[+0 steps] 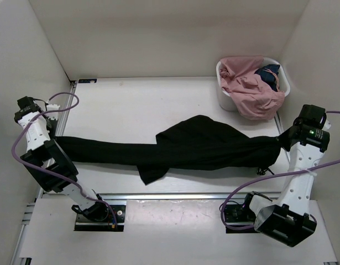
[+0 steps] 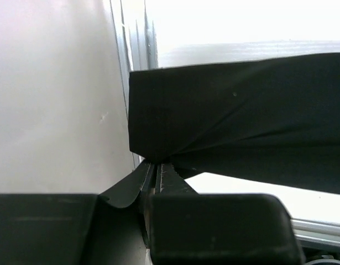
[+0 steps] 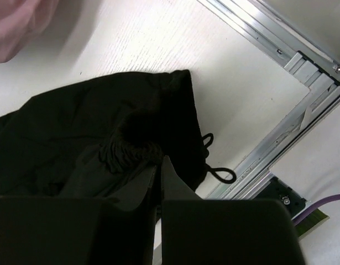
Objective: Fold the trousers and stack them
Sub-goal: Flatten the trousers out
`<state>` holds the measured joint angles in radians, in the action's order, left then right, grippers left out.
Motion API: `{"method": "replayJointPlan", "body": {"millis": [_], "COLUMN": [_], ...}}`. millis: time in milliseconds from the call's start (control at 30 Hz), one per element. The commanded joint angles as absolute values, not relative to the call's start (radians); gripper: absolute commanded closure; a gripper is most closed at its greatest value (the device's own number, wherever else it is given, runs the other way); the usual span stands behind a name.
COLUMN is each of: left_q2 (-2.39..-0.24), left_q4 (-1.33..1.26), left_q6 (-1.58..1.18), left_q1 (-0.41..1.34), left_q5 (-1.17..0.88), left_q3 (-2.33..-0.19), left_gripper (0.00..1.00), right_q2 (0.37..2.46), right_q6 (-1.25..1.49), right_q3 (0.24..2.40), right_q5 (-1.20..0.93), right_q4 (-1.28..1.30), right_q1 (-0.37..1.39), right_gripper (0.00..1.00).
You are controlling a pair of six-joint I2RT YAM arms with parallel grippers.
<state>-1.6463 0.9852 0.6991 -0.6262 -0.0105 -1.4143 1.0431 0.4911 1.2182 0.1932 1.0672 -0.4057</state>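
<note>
Left pincer is pinched tight on the hem corner of one leg. My right pincer is likewise clamped, on bunched waistband cloth beside the drawstring. Between my two holds the trousers run across the bench from left to right, with the other leg flopped in a heap over the middle.

Assessment: the fabric is soft, light and limp. It will sag and crease rather than slip. The better holds are hem corners and waistband edges, taken flat.

Not verifiable: how many layers each pincer has caught and where the second hem lies.
</note>
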Motion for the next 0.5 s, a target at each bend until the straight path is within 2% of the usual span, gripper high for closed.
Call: {"method": "replayJointPlan", "body": {"millis": [0, 200, 333, 467], "left_q2": [-1.667, -1.69, -1.626, -1.569], "left_q4": [1.002, 1.043, 1.043, 1.003], "left_q6": [0.718, 0.718, 0.739, 0.799], "left_q1": [-0.632, -0.632, -0.679, -0.797], "left_q5": [-0.011, -0.044, -0.006, 0.066], "left_q3": [-1.431, -1.399, -1.167, -1.023], "left_gripper": [0.86, 0.84, 0.83, 0.86], "right_q2": [1.055, 1.077, 1.042, 0.987], "right_q6": [0.505, 0.505, 0.505, 0.558], "right_q3": [1.215, 1.178, 1.123, 1.074], "right_q5": [0.186, 0.147, 0.191, 0.201], "right_q4": [1.003, 0.983, 1.023, 1.111], "right_q1": [-0.411, -0.411, -0.411, -0.442], "right_gripper": [1.0, 1.0, 1.0, 1.0]}}
